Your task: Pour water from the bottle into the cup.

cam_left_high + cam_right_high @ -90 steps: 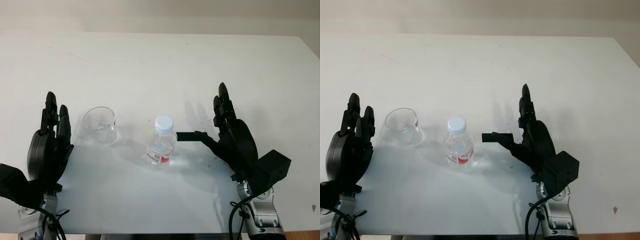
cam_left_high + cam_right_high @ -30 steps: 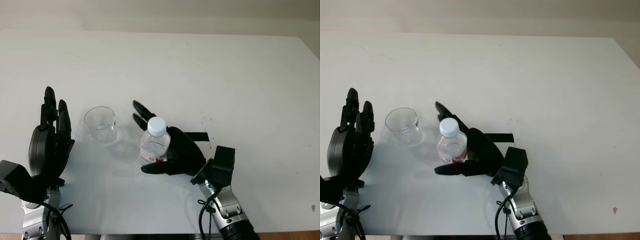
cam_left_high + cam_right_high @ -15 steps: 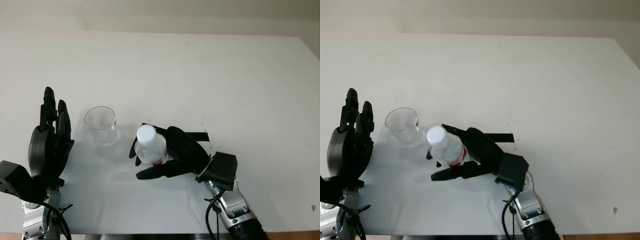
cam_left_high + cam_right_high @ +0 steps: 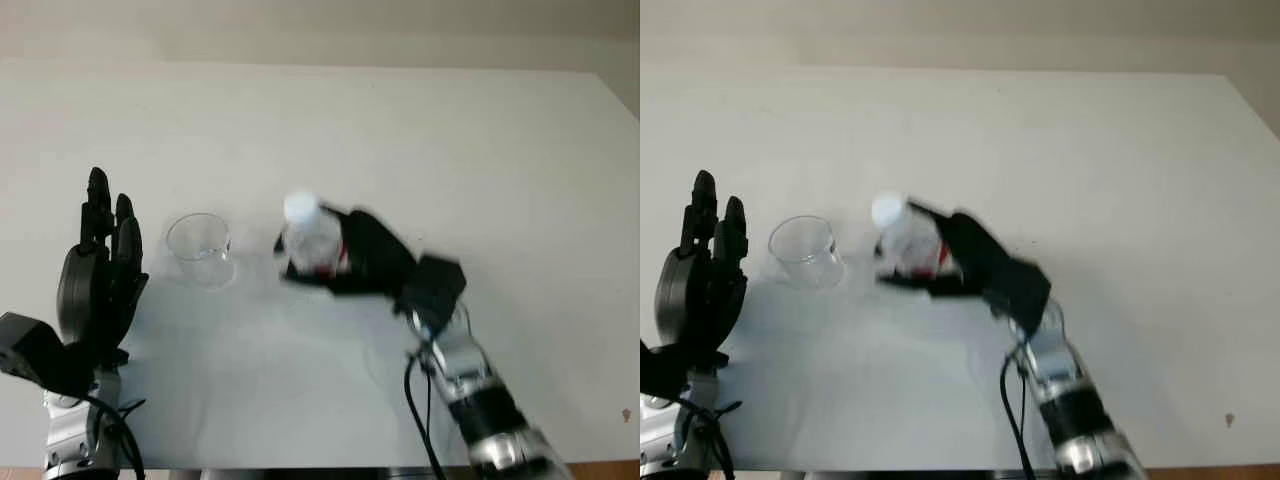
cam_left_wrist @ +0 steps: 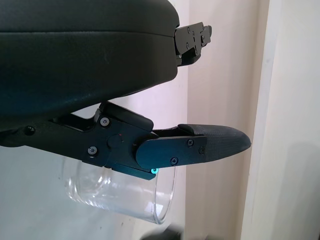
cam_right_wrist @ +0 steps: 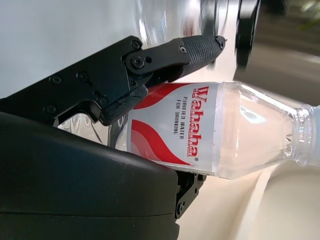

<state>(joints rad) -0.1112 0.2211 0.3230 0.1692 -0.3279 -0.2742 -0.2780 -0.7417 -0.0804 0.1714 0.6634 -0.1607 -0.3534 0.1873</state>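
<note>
Moved over the white table (image 4: 480,150) since half a second ago, the small clear plastic water bottle with a red-and-white label and white cap (image 4: 312,240) now rides farther from the robot, carried by the black three-finger right hand (image 4: 352,258). That hand is wrapped around the bottle's labelled middle, with fingers (image 6: 165,57) over one side of the label and the palm shell against the other, as the right wrist view shows. The bottle leans with its capped neck angled up and toward the short clear glass cup (image 4: 200,249), which stands on the table to the left, near the bottle but apart from it. The cap appears to be on the bottle.

Off to the cup's left, the black left hand (image 4: 97,285) is open and holds nothing, parked upright just beside the cup without touching it; its wrist view looks past one finger (image 5: 197,145) at the cup's rim (image 5: 125,200).

Judged from this moment, the carry toward the cup is under way and no pouring has begun. To do it well, the mouth of the bottle should come over the cup's opening before the tilt deepens, then roll slowly so the stream lands inside the rim. The grip sits at the bottle's soft middle, so squeezing harder could crush it. The cup is light and unheld; a knock from the bottle neck could tip it.
</note>
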